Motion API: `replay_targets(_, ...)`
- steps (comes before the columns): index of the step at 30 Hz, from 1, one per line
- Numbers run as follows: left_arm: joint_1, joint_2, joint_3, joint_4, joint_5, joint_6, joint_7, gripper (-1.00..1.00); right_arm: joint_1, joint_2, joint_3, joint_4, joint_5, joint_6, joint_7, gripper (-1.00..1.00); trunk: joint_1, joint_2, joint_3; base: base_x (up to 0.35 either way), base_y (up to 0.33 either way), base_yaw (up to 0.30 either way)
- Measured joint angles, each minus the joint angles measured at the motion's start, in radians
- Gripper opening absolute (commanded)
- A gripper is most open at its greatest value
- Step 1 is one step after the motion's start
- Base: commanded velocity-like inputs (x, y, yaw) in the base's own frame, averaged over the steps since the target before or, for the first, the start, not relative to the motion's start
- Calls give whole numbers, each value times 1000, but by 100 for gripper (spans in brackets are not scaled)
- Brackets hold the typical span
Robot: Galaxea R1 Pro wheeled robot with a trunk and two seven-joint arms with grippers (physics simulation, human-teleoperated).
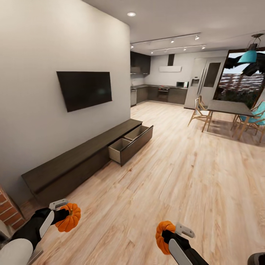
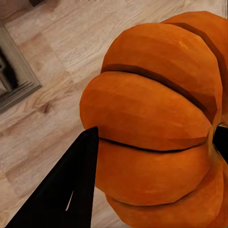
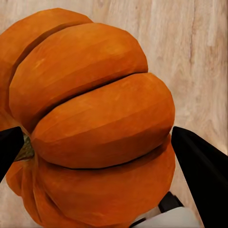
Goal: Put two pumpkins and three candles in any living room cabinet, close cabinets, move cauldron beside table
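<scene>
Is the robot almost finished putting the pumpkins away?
Not yet. Both pumpkins are picked up: the left gripper holds one pumpkin and the right gripper holds the other pumpkin, jaws closed on each. The cabinet has one drawer pulled open, ready. Still left: putting both pumpkins inside, fetching the candles, closing the drawer, and moving the cauldron.

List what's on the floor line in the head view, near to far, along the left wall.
Left gripper with its pumpkin → long dark cabinet → its open drawer → kitchen units at the far end.
</scene>
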Motion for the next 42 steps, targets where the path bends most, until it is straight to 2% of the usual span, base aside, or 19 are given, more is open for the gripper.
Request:
replay_targets(12, 0, -1, 0, 0, 0, 0, 0, -100, 0, -1, -3, 15, 3, -2, 21, -100, 0, 0, -2, 0, 0, -271)
replay_targets(17, 0, -15, 0, 1, 1, 0, 0, -100, 0, -1, -4, 16, 1, -2, 21, -100, 0, 0, -2, 0, 0, -279)
replay_targets(26, 0, -19, -1, 1, 0, -1, 0, -100, -2, 2, -6, 16, 2, -1, 11, -100, 0, 0, -3, 8, 1, -277)
replay_targets(28, 0, -20, -1, 1, 1, -1, 0, -100, -25, -9, -30, 13, 8, 25, 4, -100, 0, 0, -3, 141, 51, -260)
replay_targets(32, 0, -20, 0, 1, -1, -2, 0, -100, -73, -4, -148, 11, 2, 73, 3, -100, 0, 0, -5, 237, 91, -255)
replay_targets(34, 0, -20, 0, 1, 0, -3, 0, -100, -100, -1, -179, 8, 2, 99, 4, -100, 0, 0, -6, 130, 30, -248)
replay_targets(37, 0, -21, 0, 1, 1, -2, -2, -100, -145, -11, -205, 3, 0, 130, 3, -100, 0, 0, -7, 43, 10, -239)
replay_targets(40, 0, -20, 1, 1, 3, 4, -10, -100, -180, -12, -283, -6, -13, 165, 1, -100, 0, 0, -8, 89, 13, -178)
replay_targets(42, 0, -23, 2, 1, 7, 9, -10, -100, -198, -7, -309, -28, -13, 197, 1, -100, 0, 0, -8, 235, 60, -57)
